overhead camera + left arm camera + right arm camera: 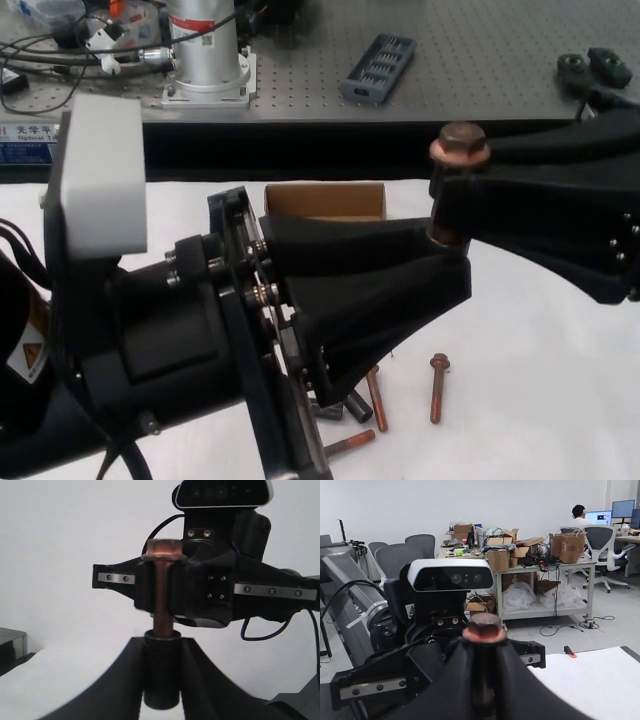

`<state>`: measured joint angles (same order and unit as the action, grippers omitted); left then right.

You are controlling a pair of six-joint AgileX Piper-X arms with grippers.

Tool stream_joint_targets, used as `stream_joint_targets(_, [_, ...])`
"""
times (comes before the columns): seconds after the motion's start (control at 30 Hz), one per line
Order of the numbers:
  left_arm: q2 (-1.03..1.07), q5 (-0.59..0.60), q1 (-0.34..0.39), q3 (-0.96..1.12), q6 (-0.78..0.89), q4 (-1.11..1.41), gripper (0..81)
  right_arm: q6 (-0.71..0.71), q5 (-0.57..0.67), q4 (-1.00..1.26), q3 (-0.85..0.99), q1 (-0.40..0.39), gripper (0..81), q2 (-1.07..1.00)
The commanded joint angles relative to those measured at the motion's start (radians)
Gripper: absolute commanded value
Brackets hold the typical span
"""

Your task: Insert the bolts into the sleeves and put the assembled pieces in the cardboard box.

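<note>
My left gripper (161,652) is shut on a black sleeve (161,680), held upright above the white cloth. My right gripper (482,655) is shut on a copper bolt (162,592) just under its flanged head (482,626). The bolt stands vertical with its shank tip inside the top of the sleeve. In the high view the two grippers meet at mid right, the bolt's head (460,145) above the right gripper (450,190) and the left gripper (445,255) below. The cardboard box (325,200) sits behind the left gripper, partly hidden.
Loose copper bolts (438,385) (376,398) (350,442) and a black sleeve (357,405) lie on the white cloth (540,380) below the grippers. At the back, the perforated bench carries a grey slotted holder (380,65) and a metal post (205,50).
</note>
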<state>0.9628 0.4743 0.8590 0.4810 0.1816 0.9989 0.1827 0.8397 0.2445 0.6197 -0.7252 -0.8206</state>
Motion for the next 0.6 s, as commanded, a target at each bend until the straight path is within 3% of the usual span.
stream_joint_targets(0.0, [-0.014,0.001,0.003,0.017,0.007,0.057,0.6,-0.005,0.028,-0.023,0.000,0.001,0.8,0.006])
stream_joint_targets(0.07, [-0.014,0.001,0.003,0.017,0.007,0.057,0.6,-0.005,0.019,-0.038,0.001,0.001,13.5,0.006])
stream_joint_targets(0.17, [-0.014,0.001,0.003,0.017,0.007,0.057,0.6,0.005,-0.068,-0.081,0.001,0.001,41.4,0.006])
stream_joint_targets(0.2, [-0.014,0.001,0.003,0.017,0.007,0.057,0.6,0.008,-0.104,-0.095,0.001,0.001,45.4,0.006])
stream_joint_targets(0.4, [-0.014,-0.013,0.003,0.017,0.053,0.057,0.6,0.008,-0.135,-0.104,0.001,0.001,40.0,0.012])
stream_joint_targets(0.57, [-0.014,-0.220,0.003,0.017,0.103,0.014,0.6,0.003,-0.254,-0.104,0.001,0.033,31.6,0.057])
